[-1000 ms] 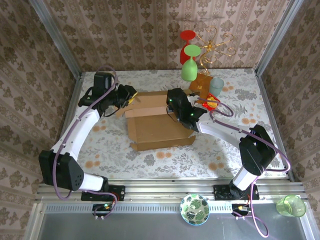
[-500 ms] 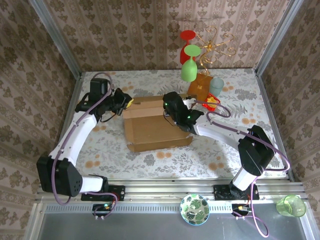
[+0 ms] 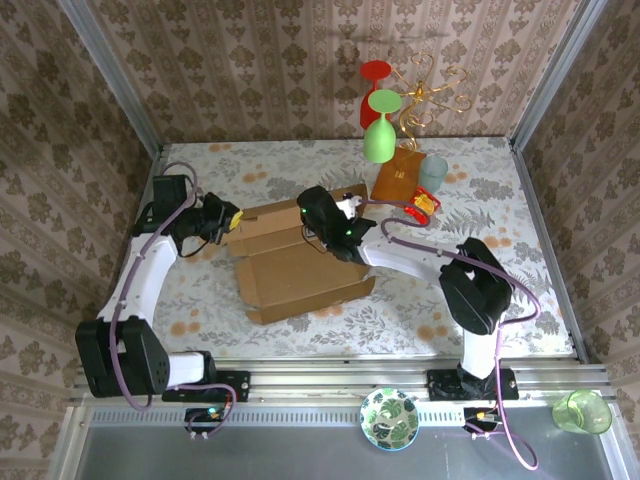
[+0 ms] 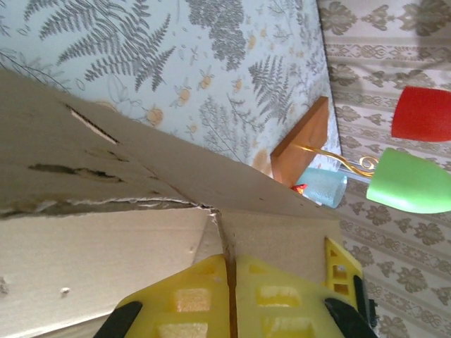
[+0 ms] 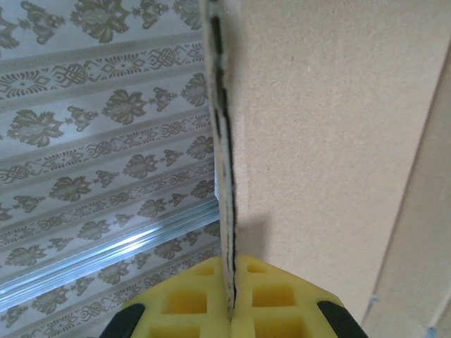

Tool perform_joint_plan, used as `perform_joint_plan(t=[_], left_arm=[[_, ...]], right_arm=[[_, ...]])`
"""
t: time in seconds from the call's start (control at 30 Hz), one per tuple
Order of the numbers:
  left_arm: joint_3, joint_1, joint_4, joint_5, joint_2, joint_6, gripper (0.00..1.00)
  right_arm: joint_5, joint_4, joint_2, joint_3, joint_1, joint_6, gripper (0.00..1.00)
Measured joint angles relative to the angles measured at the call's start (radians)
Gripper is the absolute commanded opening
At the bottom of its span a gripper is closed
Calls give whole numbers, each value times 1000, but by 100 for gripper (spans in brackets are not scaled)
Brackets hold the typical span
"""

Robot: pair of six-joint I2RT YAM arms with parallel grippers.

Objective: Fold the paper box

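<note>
Both the left claw (image 4: 227,296) and right claw (image 5: 230,299) are clamped onto edges of the paper box (image 3: 300,275).

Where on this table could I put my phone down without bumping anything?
The table is bare along the near edge in front of the paper box, along the far edge behind it, and on the right, beyond the right arm. It is crowded at the far right: brown wooden base of the gold stand, blue cup, green glass.

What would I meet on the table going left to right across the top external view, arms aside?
paper box → orange-brown wooden base of the gold stand → pale blue cup
</note>
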Motion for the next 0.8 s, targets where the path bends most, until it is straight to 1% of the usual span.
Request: perform_joint_plan(t=[0.03,0.1,0.2,0.23,0.27,0.33,0.4,0.5,0.53,0.57,0.63,0.7,0.8], left_arm=[[0,8,0,8,11,12,14],[0,17,0,16,21,31,25],[1,32,1,4,18,57,44],[2,37,-5,-5,11,64,49],[7,39,-19,-19,-2,77,52],[27,37,-65,-52,-37,91,53],[55,34,-115,-94,-97,116,51],[66,20,-181,-153,-229,150,48],[48,12,-194,-166,-282,158,44],[13,3,-200,-174,-329,166,40],[-80,-5,-216,-188,-411,179,39],[-181,0,-241,-201,-459,188,39],[-288,71,-257,-204,-472,198,40]], right_arm=[[-3,7,11,4,0,-3,0],[-5,17,18,5,0,-8,0],[-10,23,18,5,0,-17,0],[-11,23,18,5,-2,-19,0],[-14,22,18,5,-5,-22,0],[-19,23,18,5,-10,-24,0],[-24,23,18,5,-13,-26,0],[-26,23,19,5,-21,-30,0],[-26,23,20,5,-23,-31,0],[-26,23,23,5,-26,-34,0],[-28,24,29,6,-29,-43,0],[-29,25,34,10,-33,-48,0],[-32,26,35,11,-36,-60,0]])
